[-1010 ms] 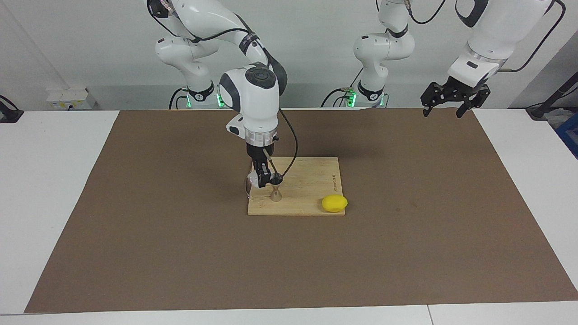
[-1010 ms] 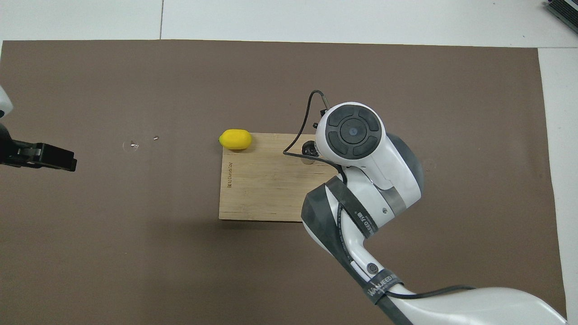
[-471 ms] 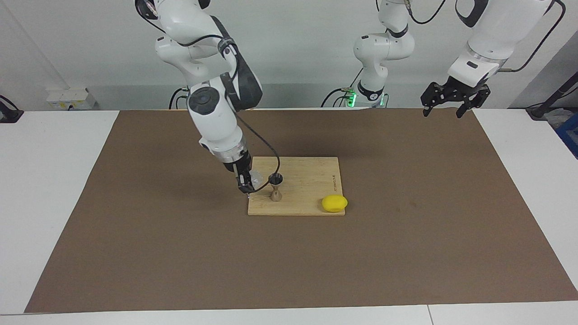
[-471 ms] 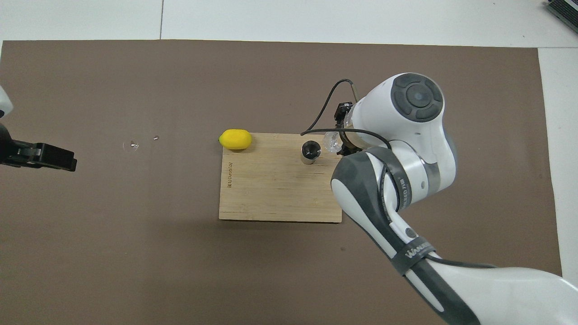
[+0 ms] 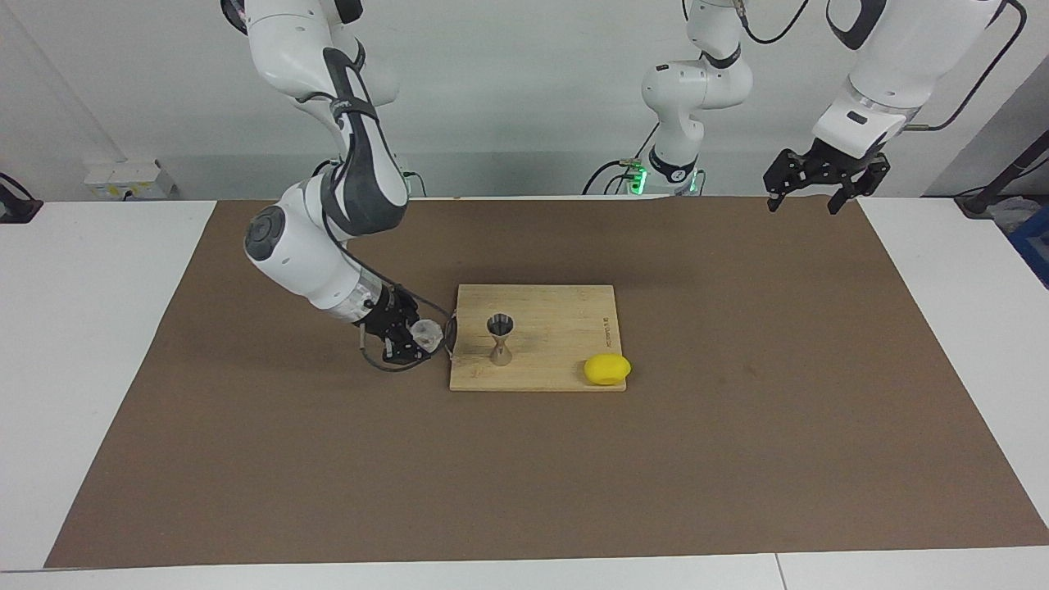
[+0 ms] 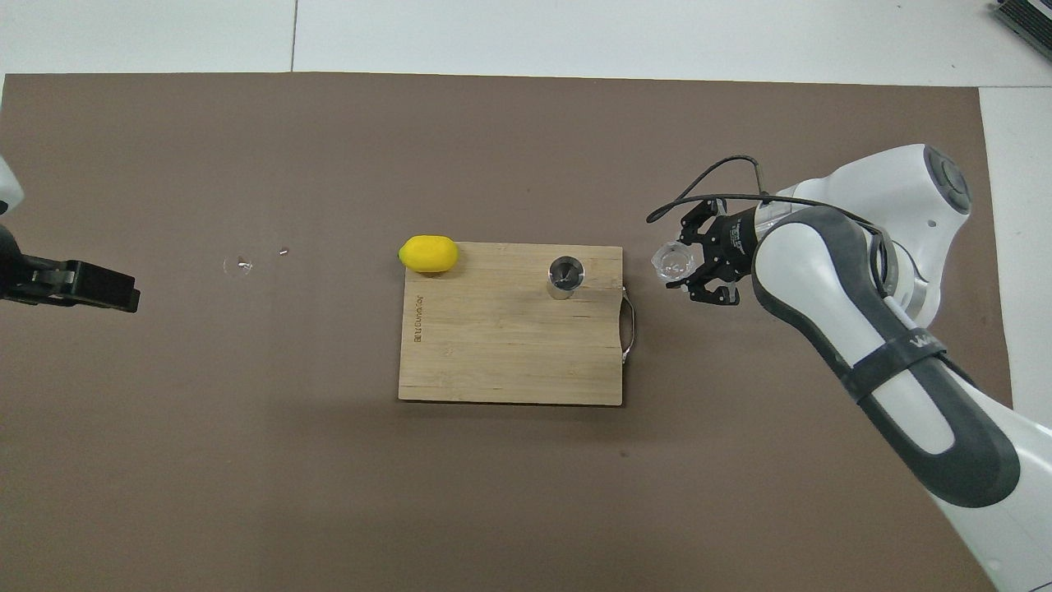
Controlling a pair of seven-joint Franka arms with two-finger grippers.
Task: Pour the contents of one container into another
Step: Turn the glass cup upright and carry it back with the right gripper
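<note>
Beside board [image 5: 537, 338], right fingers [image 5: 403, 351] gripping tumbler [image 5: 425, 332]

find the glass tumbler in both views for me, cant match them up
Facing view: the glass tumbler is between the right gripper's fingers, over the mat beside the cutting board.
Overhead view: the tumbler is off the board's handle end.
Shared landmark: the jigger on the board.

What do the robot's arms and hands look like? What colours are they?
Both arms are shiny white with rounded joints. The right arm has dark grey panels, a grey band with white lettering, a round grey cap at one joint, and a thin black cable looping near its wrist. The right gripper and the left gripper are black, with black fingers. Green lights glow at the arms' bases.
</note>
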